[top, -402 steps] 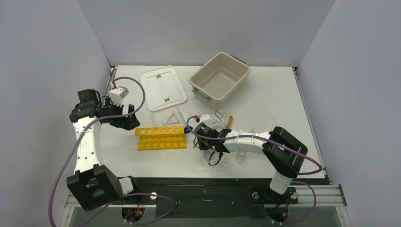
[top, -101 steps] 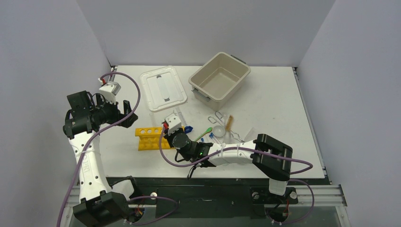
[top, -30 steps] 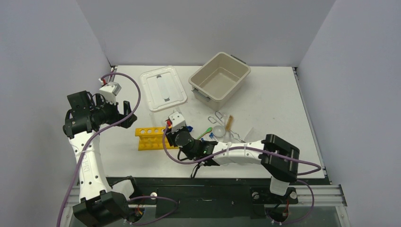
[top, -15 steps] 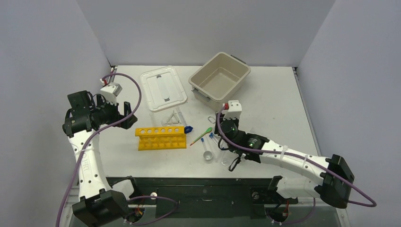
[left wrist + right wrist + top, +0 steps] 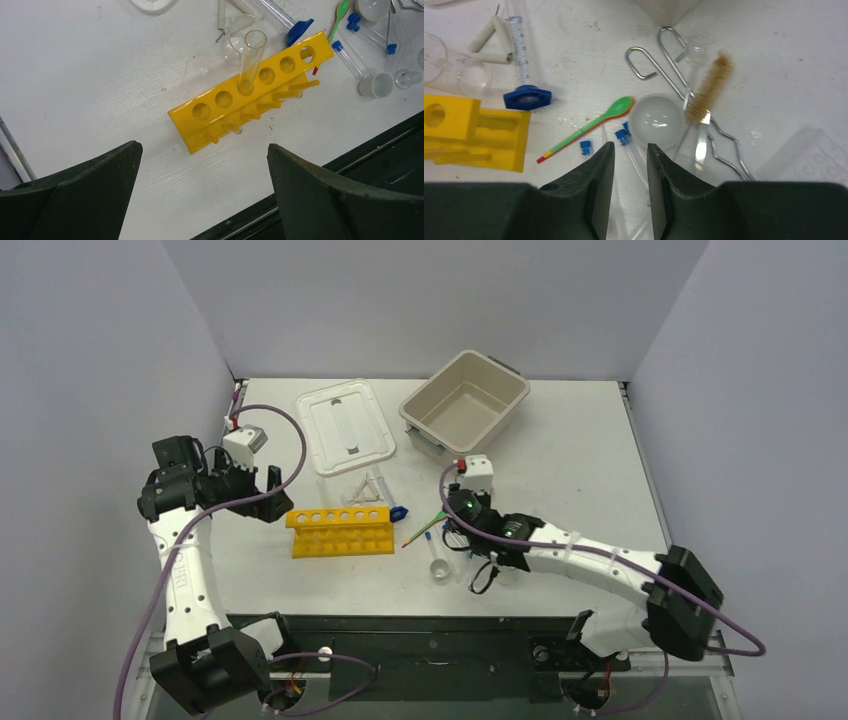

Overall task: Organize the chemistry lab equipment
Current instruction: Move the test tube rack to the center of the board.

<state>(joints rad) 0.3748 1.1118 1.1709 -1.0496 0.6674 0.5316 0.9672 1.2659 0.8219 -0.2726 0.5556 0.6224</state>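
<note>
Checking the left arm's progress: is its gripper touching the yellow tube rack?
Apart. The left wrist view shows bare table between both fingers of the open left gripper and the yellow tube rack.

The tube rack (image 5: 340,531) is set left of centre near the front of the table (image 5: 580,440), with a test tube (image 5: 251,60) stood in a middle hole. Behind it lies the lid (image 5: 345,426), and the tub (image 5: 425,430) to its right. Right of the rack — a spatula (image 5: 589,127), then the dish (image 5: 658,121), with the brush (image 5: 707,90) laid across the tongs (image 5: 664,65) just behind.
</note>
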